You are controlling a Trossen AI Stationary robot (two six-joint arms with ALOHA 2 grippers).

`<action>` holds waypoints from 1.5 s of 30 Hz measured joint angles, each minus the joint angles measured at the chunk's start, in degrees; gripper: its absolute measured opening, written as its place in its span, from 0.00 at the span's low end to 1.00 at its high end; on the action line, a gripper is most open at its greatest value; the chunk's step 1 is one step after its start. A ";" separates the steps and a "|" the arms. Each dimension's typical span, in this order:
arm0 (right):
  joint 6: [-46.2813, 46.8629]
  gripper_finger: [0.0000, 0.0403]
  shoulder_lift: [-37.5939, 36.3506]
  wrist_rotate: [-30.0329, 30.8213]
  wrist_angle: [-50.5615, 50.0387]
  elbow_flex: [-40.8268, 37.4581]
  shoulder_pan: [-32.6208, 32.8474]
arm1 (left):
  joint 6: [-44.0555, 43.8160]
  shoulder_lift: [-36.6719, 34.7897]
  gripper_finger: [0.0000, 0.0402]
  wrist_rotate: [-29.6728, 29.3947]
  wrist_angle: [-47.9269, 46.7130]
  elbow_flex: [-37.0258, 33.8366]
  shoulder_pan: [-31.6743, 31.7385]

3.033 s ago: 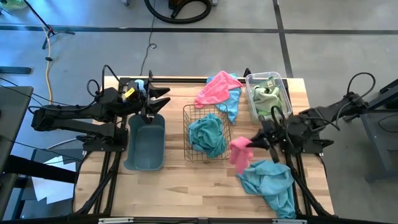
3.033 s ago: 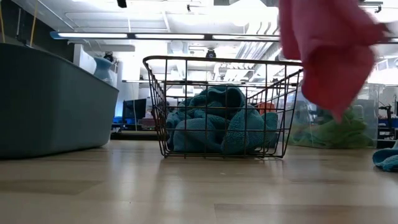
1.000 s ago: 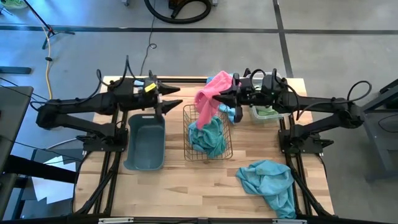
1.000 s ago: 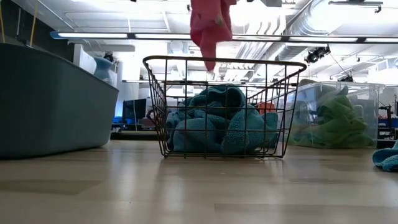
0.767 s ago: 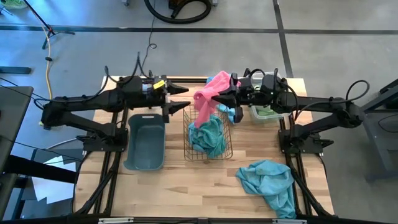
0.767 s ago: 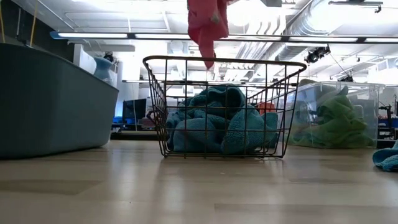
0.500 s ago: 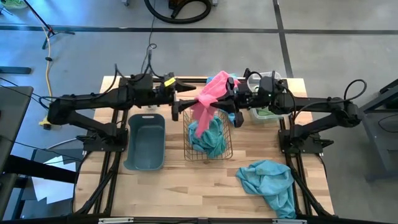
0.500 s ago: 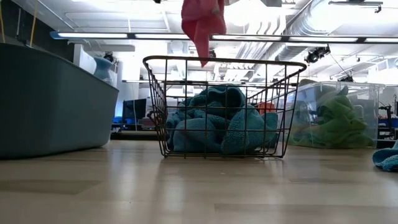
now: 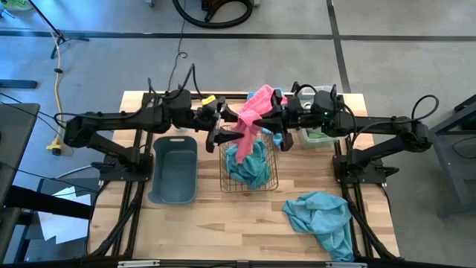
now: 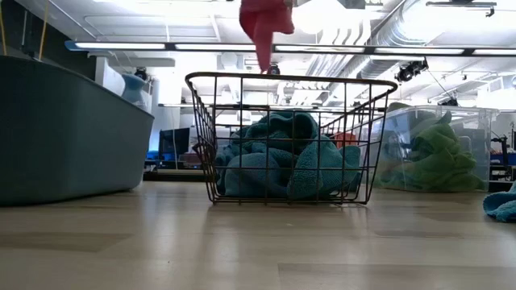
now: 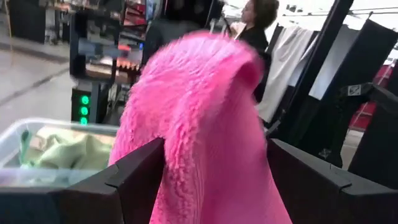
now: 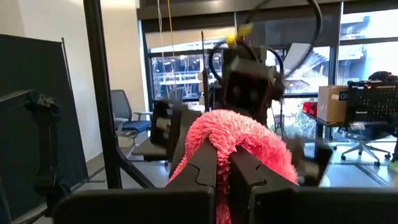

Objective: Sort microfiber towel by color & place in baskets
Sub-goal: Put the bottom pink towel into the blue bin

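A pink towel [image 9: 245, 126] hangs over the far end of the wire mesh basket [image 9: 221, 167], which holds teal towels [image 10: 282, 161]. My right gripper [image 9: 262, 119] is shut on the pink towel from the table's right. My left gripper [image 9: 227, 124] has come in level from the left. It is open, with one finger [image 11: 137, 171] on each side of the hanging towel [image 11: 205, 124]. The grey-blue tub [image 9: 173, 171] stands left of the wire basket. The clear bin [image 10: 435, 149] with green towels [image 10: 439, 157] stands at its right, partly under my right arm. My right gripper pinches an upper fold of the pink towel [image 12: 239, 134] between its two shut fingers, which point level from the table's right side. The towel drapes over the fingertips and hangs slack below. Its lower end [image 10: 264, 48] is clear above the wire basket's rim. I cannot tell whether my left gripper's fingers touch the towel between them.
A teal towel [image 9: 323, 219] lies spread on the table at the near right. Another pink towel over a blue one [image 9: 262, 94] lies at the far edge behind the wire basket. A person shows in the room beyond the table.
My left gripper has moved toward the table's right, from above the tub's far end to the pink towel, and its fingers now stand on either side of it. My right gripper has moved up and toward the table's far side. The towel's hanging end has risen a little above the wire basket.
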 joint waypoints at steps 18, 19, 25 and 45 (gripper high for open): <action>2.36 0.00 0.88 2.10 5.11 -0.05 1.74 | 8.97 4.93 0.68 -2.31 8.14 -0.05 -0.80; 2.54 0.00 1.07 2.14 5.35 -0.05 1.95 | 11.30 4.95 0.68 -2.92 8.04 -0.07 -1.23; 2.93 0.00 3.02 1.98 8.04 -0.05 2.05 | 15.75 5.89 0.68 -4.29 8.10 -0.09 -3.27; 4.19 0.00 5.03 0.59 10.77 -0.05 2.03 | 17.20 6.53 0.11 -8.47 8.23 -0.11 -2.33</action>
